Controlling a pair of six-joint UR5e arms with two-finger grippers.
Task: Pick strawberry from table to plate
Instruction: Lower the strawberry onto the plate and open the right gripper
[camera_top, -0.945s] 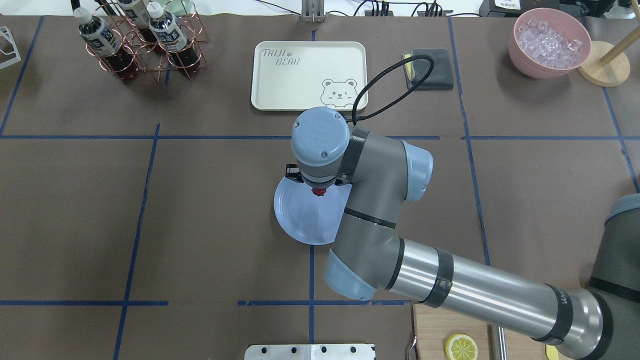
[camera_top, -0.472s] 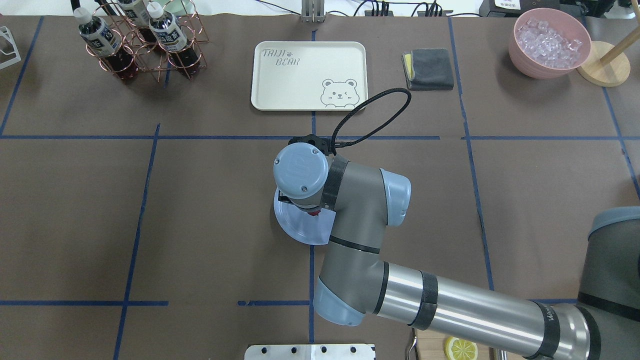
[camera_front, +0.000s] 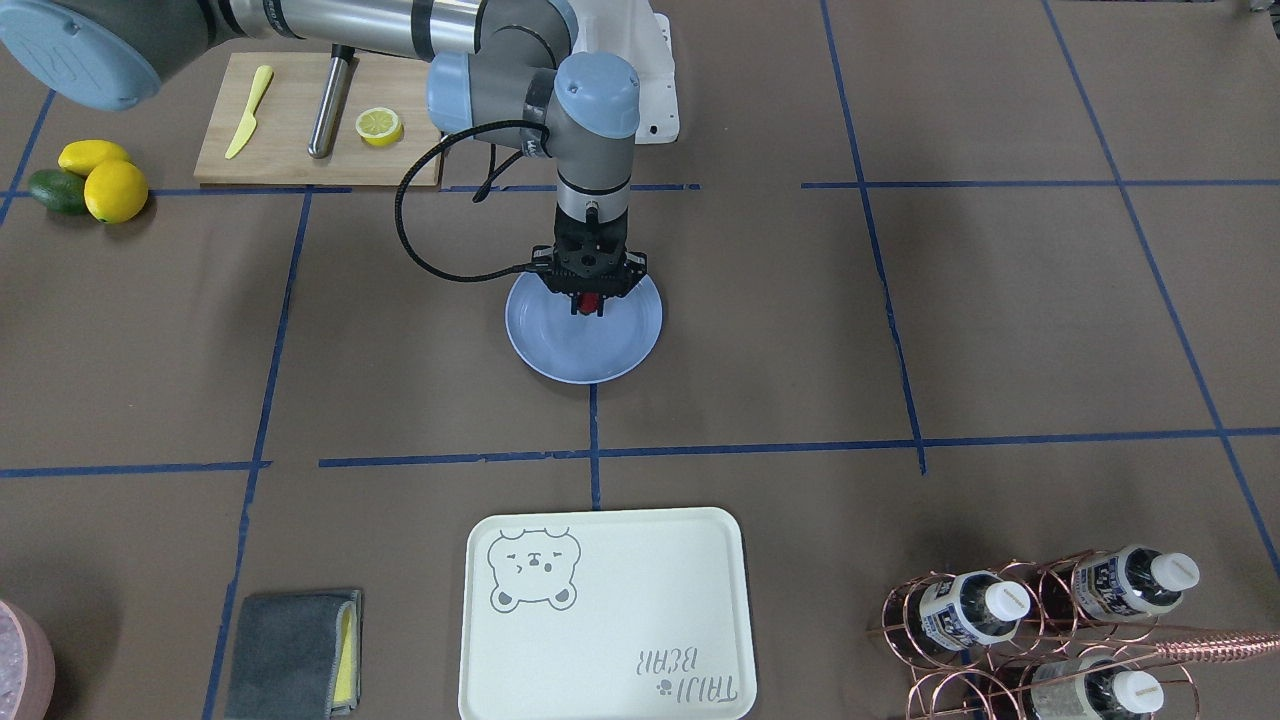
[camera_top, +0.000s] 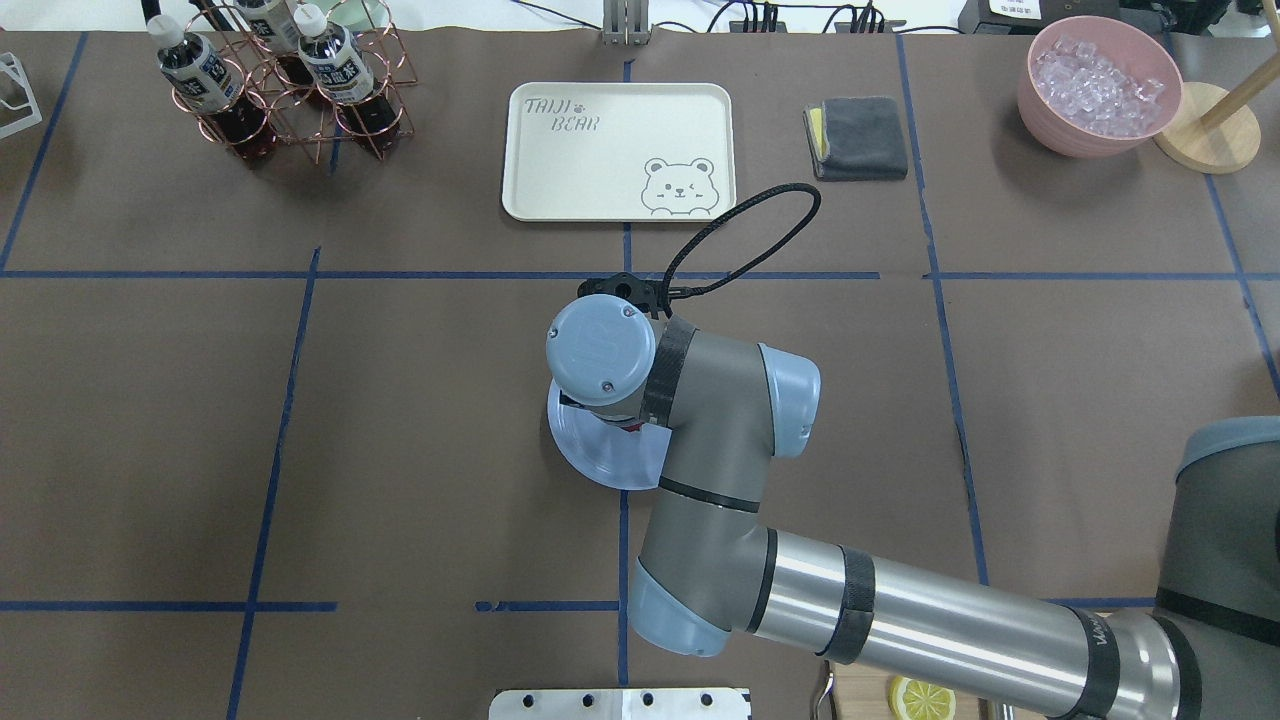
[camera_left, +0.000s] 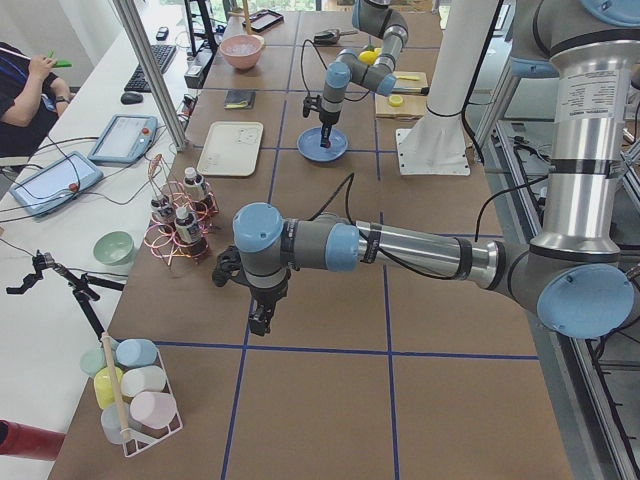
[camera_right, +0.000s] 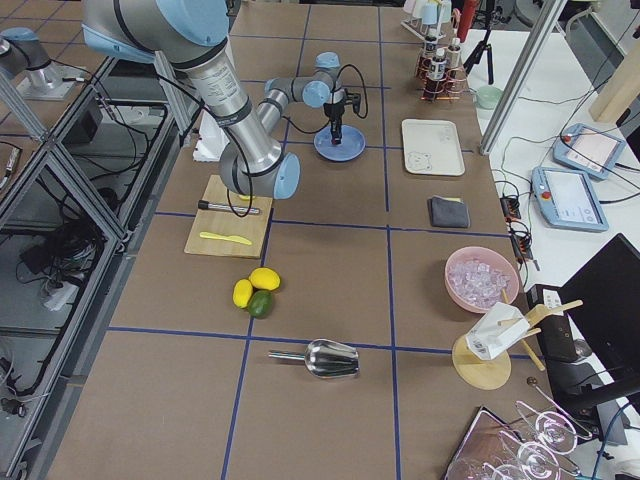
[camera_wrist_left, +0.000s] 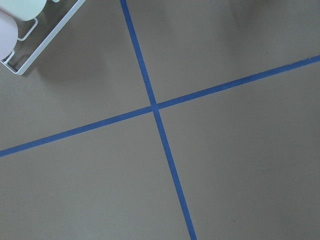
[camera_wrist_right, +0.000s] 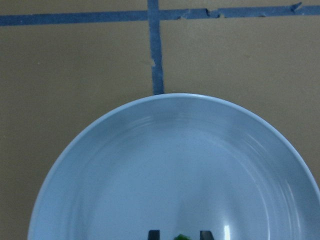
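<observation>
The light-blue plate (camera_front: 580, 355) lies on the brown table (camera_front: 900, 330) near its middle. My right gripper (camera_front: 590, 308) points straight down over the plate's near half and is shut on the strawberry (camera_front: 590, 300), a small red berry held low above the plate. From overhead the wrist hides most of this, leaving the plate's rim (camera_top: 595, 460) and a red speck (camera_top: 628, 427). The right wrist view is filled by the plate (camera_wrist_right: 175, 165), with two dark fingertips (camera_wrist_right: 154, 234) and a green cap between them at the bottom edge. My left gripper (camera_left: 258, 320) hangs over bare table far to the left; I cannot tell its state.
A cream bear-print tray (camera_front: 605, 615) lies beyond the plate. A copper rack of bottles (camera_front: 1040, 620), a grey cloth (camera_front: 295, 650), a pink bowl of ice (camera_top: 1098, 85), a cutting board (camera_front: 290, 150) with a lemon half (camera_front: 379, 125), and lemons (camera_front: 115, 190) ring the table.
The right arm shifted a little sideways and came down a little over the plate with the strawberry. Over the last half second it has hardly moved.
</observation>
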